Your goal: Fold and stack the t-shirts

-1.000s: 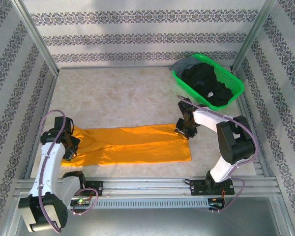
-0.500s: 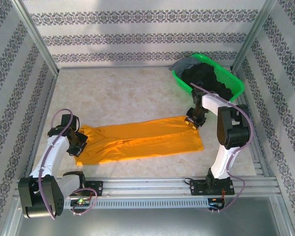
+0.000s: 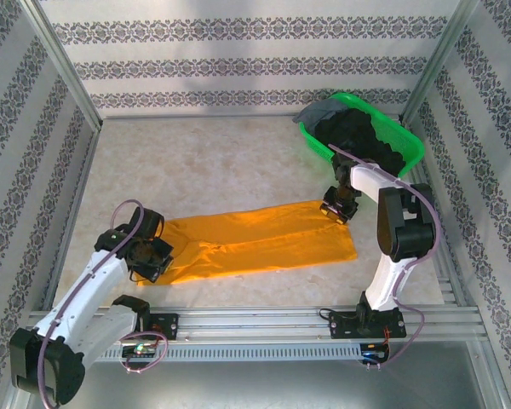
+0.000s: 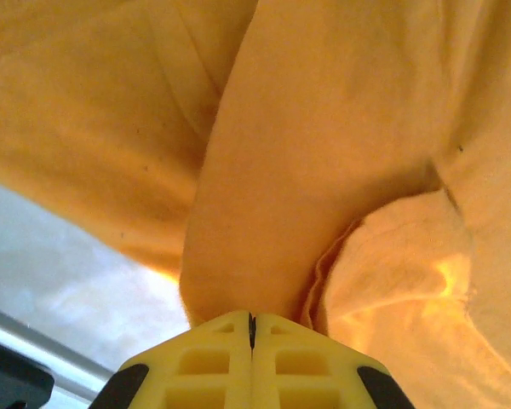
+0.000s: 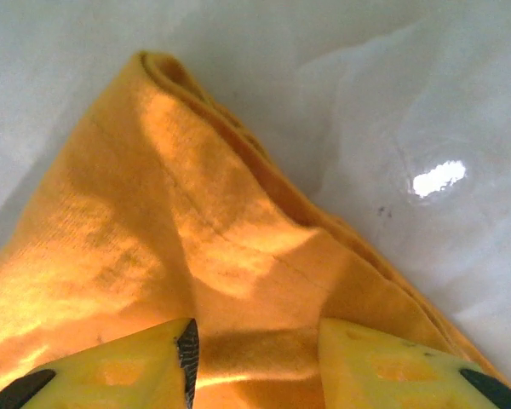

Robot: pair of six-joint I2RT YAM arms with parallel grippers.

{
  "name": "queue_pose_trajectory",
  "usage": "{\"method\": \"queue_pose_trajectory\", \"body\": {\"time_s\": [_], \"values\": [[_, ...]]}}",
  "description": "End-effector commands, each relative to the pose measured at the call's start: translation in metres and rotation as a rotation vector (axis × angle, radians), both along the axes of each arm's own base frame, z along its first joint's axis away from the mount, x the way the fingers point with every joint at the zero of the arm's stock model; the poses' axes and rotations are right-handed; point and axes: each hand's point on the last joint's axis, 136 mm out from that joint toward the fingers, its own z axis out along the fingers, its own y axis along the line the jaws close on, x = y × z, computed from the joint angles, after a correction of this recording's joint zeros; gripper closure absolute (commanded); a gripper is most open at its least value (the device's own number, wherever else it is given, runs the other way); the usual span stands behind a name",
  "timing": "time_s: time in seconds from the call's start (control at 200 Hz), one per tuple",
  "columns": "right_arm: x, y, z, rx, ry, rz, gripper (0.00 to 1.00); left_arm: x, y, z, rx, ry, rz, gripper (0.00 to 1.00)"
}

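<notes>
**A:** The left pincer (image 3: 149,258): clenched or loose?

**B:** Clenched. In its wrist view the two yellow jaws meet, with nothing between them. It sits at about eight o'clock on the worktop (image 3: 204,162), at the shirt's left end.

**A:** And the shirt itself?

**B:** The orange-yellow t-shirt (image 3: 255,243) lies as a long folded band across the near half of the worktop, from eight o'clock round to about three. The green basket (image 3: 409,152) stands at two o'clock with the dark t-shirts (image 3: 362,141) heaped inside.

**A:** How would the orange one handle?

**B:** I'd judge it light and limp, and not slippery. It has no stiffness, so it will sag and drag wherever it isn't held. There's nothing in it to break. It is best taken at a corner or along a folded edge, pinching every layer at once, with both ends raised together so the band doesn't bunch.

**A:** The right pincer?

**B:** The right pincer (image 3: 338,209) is at three o'clock, over the band's right-hand far corner. Its wrist view shows the jaws standing apart with a clear gap. The layered corner lies under and ahead of them. The fingertips (image 5: 153,349) seem to sit over the cloth, though I can't tell whether they touch it. Nothing is pinched, so I'd call it released.
</notes>
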Motion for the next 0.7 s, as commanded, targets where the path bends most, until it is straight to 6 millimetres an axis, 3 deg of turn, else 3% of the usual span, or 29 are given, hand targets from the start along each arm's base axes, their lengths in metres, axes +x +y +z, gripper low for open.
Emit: {"method": "queue_pose_trajectory", "body": {"time_s": [0.0, 0.315, 0.694], "values": [[-0.001, -0.004, 0.016, -0.067, -0.034, 0.06, 0.54, -0.007, -0.004, 0.012, 0.002, 0.025, 0.047, 1.0], [0.011, 0.001, 0.051, -0.119, -0.134, 0.138, 0.53, 0.0, -0.031, 0.029, 0.036, 0.004, -0.085, 1.0], [0.006, 0.012, 0.062, -0.127, -0.158, 0.184, 0.53, 0.0, -0.056, 0.017, 0.085, -0.013, -0.183, 1.0]]}}
